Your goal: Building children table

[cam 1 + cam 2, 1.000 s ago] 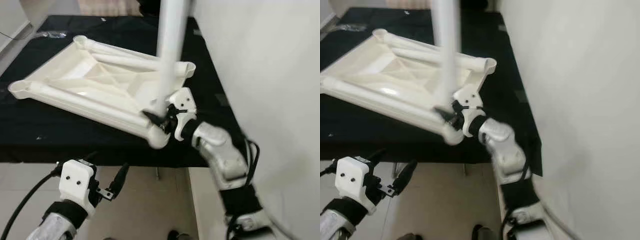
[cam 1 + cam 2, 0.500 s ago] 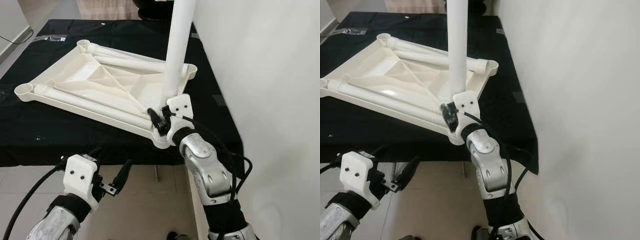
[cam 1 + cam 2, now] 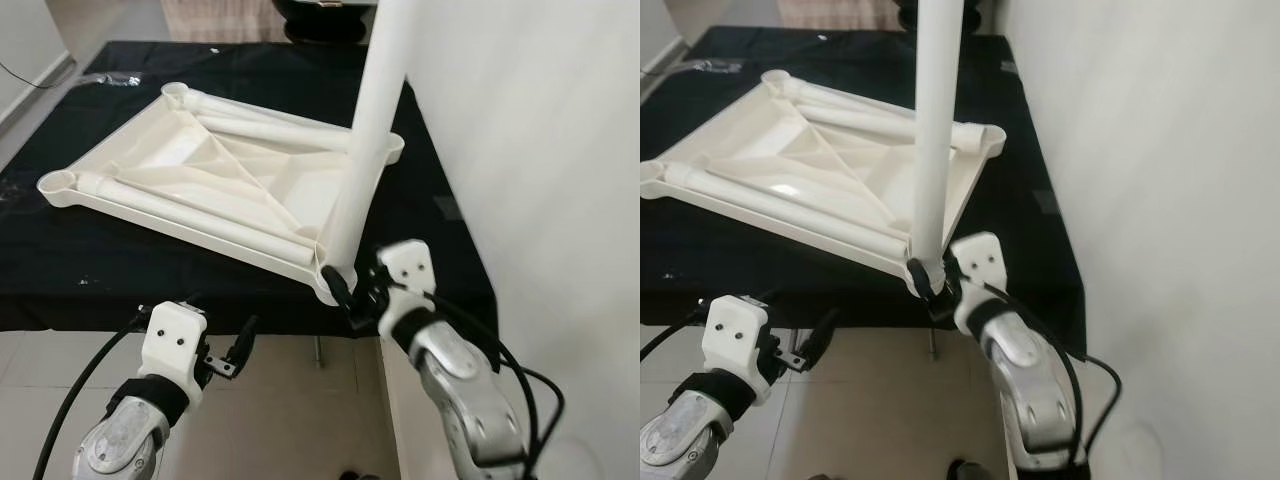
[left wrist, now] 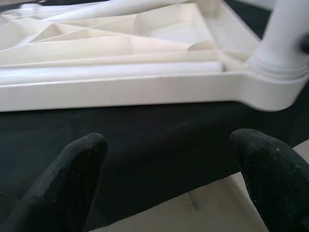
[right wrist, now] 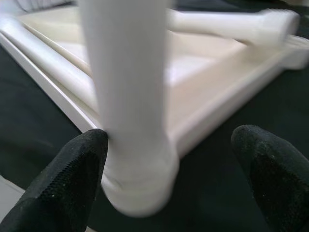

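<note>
Left eye view: a white plastic tabletop point(image 3: 215, 190) lies upside down on a black cloth point(image 3: 90, 250) that covers a work surface, its ribbed underside facing up. Loose white legs point(image 3: 265, 128) lie in its hollow. One white leg point(image 3: 367, 140) stands upright, slightly tilted, seated in the corner socket nearest the robot. The right gripper point(image 3: 357, 297) sits just beside the base of that leg, fingers spread. The left gripper point(image 3: 215, 345) is in front of the cloth's edge, over a pale tiled floor point(image 3: 280, 420), holding nothing. A white wall point(image 3: 540, 150) runs along the right.

Right eye view: the same scene — the standing leg point(image 3: 936, 130) rises out of the near corner of the tabletop point(image 3: 800, 190), and the right gripper point(image 3: 933, 290) is at that corner. The left gripper point(image 3: 805, 345) is in front of the table edge.

Left wrist view: two black fingertips point(image 4: 72, 166) stand wide apart with only the black cloth point(image 4: 159, 140) between them. Beyond is the tabletop's near rim point(image 4: 125, 87) and the socket holding the leg's base point(image 4: 285, 43).

Right wrist view: the fingertips point(image 5: 67, 174) are apart on either side of the leg point(image 5: 128, 87) — one close beside its base, the other well clear; whether the near one touches cannot be told. The leg is blurred.
</note>
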